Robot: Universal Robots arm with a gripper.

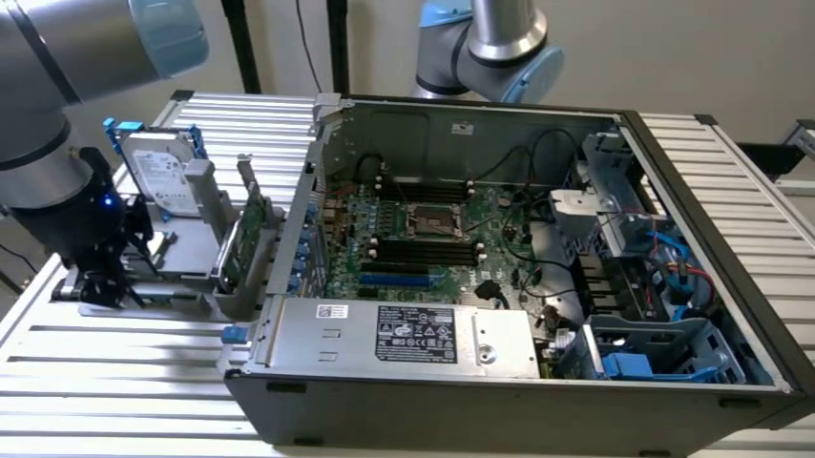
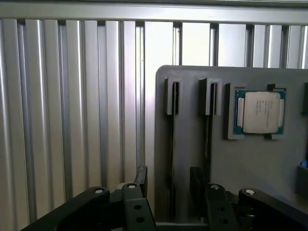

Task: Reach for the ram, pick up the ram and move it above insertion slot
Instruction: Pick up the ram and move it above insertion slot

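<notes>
In the wrist view a grey holder plate [image 2: 250, 163] has two long grooves. The ram [image 2: 172, 144] stands edge-on in one groove, showing as a thin dark line. My gripper [image 2: 168, 177] is open, with one finger on each side of the ram's near end and a gap to both. In the exterior view the gripper [image 1: 99, 286] hangs low over the holder, at the exterior view's left of the computer case. The black insertion slots [image 1: 421, 251] lie parallel on the green motherboard inside the open case.
A processor chip [image 2: 260, 111] sits in a recess of the holder beside the grooves. A silver hard drive with blue rails [image 1: 166, 172] and a green expansion card [image 1: 255, 224] stand between gripper and case [image 1: 510, 401]. The ribbed metal table [image 1: 128, 363] lies below.
</notes>
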